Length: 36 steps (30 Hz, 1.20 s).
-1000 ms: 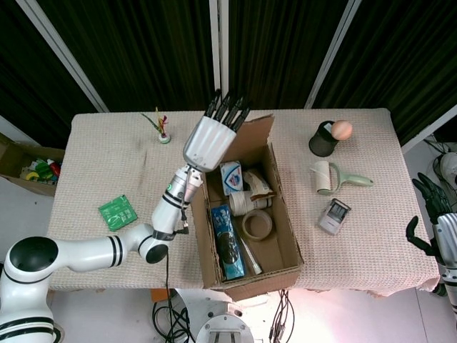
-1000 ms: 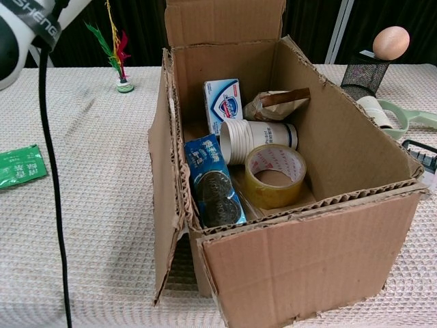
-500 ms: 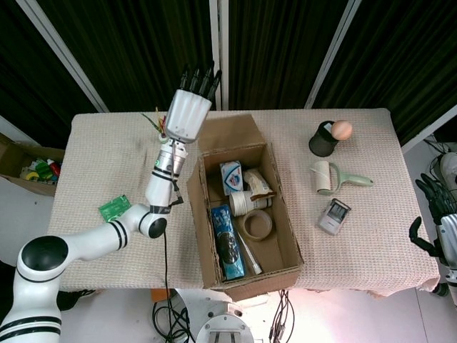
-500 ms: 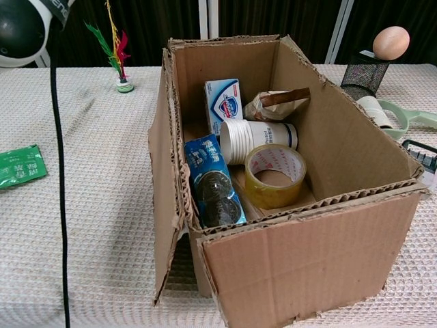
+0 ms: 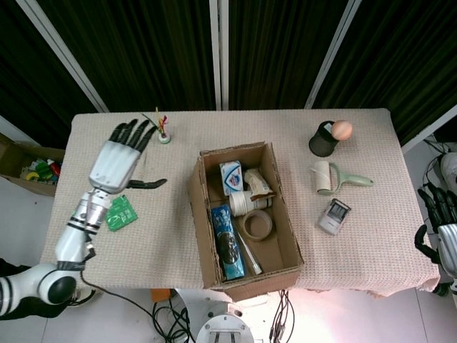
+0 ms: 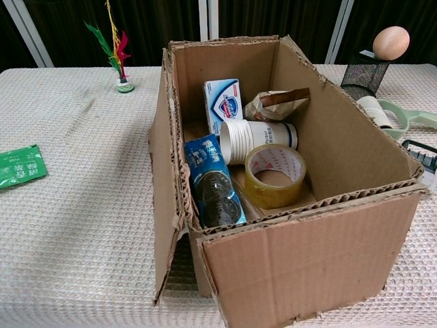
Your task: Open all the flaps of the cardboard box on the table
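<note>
The cardboard box (image 5: 288, 236) (image 6: 311, 266) stands in the middle of the table with its top open and its flaps folded down along the outside. Inside lie a blue biscuit pack (image 6: 213, 183), a tape roll (image 6: 274, 174), stacked paper cups (image 6: 256, 139), a soap box (image 6: 222, 102) and a brown bag (image 6: 274, 102). My left hand (image 5: 118, 157) hovers over the table's left part, well clear of the box, fingers spread and holding nothing. My right hand (image 5: 441, 227) hangs off the table's right edge, fingers apart and empty. Neither hand shows in the chest view.
A green packet (image 5: 121, 213) (image 6: 19, 165) lies left of the box. A feather shuttlecock (image 5: 163, 131) (image 6: 120, 55) stands at the back left. To the right are a black mesh cup (image 5: 323, 141) with an egg (image 5: 342, 129), a lint roller (image 5: 330, 176) and a small grey device (image 5: 334, 216).
My left hand has swung away from the box's far flap to the left and lowered over the table. The far flap has gone from upright to folded back. The right hand barely moved.
</note>
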Each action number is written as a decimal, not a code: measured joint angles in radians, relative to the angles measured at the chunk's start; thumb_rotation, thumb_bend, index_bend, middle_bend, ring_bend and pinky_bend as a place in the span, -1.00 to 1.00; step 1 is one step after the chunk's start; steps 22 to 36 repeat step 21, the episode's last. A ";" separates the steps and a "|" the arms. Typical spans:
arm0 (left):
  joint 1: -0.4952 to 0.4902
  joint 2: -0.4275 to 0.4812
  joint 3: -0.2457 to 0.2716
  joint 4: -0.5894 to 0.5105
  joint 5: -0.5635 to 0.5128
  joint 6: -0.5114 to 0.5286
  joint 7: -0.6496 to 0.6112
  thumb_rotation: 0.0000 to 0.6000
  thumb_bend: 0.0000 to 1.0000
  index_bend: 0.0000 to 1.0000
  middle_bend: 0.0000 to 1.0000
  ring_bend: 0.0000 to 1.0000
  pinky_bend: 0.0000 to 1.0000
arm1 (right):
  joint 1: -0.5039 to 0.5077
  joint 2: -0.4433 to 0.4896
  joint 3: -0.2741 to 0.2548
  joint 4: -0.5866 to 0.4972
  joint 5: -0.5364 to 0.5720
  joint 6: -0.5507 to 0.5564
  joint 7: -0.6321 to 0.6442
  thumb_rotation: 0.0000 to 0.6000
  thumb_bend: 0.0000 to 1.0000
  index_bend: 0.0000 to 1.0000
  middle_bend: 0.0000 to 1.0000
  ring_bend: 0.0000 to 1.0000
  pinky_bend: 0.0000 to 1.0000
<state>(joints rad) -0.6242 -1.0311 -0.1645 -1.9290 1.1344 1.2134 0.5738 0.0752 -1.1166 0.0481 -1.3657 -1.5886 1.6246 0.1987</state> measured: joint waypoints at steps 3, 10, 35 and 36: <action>0.165 0.101 0.087 -0.007 0.107 0.065 -0.167 -1.00 -0.91 -1.00 -0.91 -0.96 -0.72 | -0.032 -0.014 -0.003 -0.006 0.040 -0.002 -0.108 0.86 0.58 -1.00 -1.00 -1.00 -1.00; 0.415 0.020 0.212 0.267 0.308 0.321 -0.450 -1.00 -0.91 -1.00 -0.91 -0.96 -0.72 | -0.080 -0.052 -0.020 0.035 0.073 -0.008 -0.096 0.84 0.58 -1.00 -1.00 -1.00 -1.00; 0.622 -0.132 0.297 0.554 0.474 0.514 -0.672 -1.00 -0.91 -1.00 -0.91 -0.96 -0.72 | -0.098 -0.078 -0.038 0.089 0.054 -0.023 -0.016 0.82 0.57 -1.00 -1.00 -1.00 -1.00; 0.622 -0.132 0.297 0.554 0.474 0.514 -0.672 -1.00 -0.91 -1.00 -0.91 -0.96 -0.72 | -0.098 -0.078 -0.038 0.089 0.054 -0.023 -0.016 0.82 0.57 -1.00 -1.00 -1.00 -1.00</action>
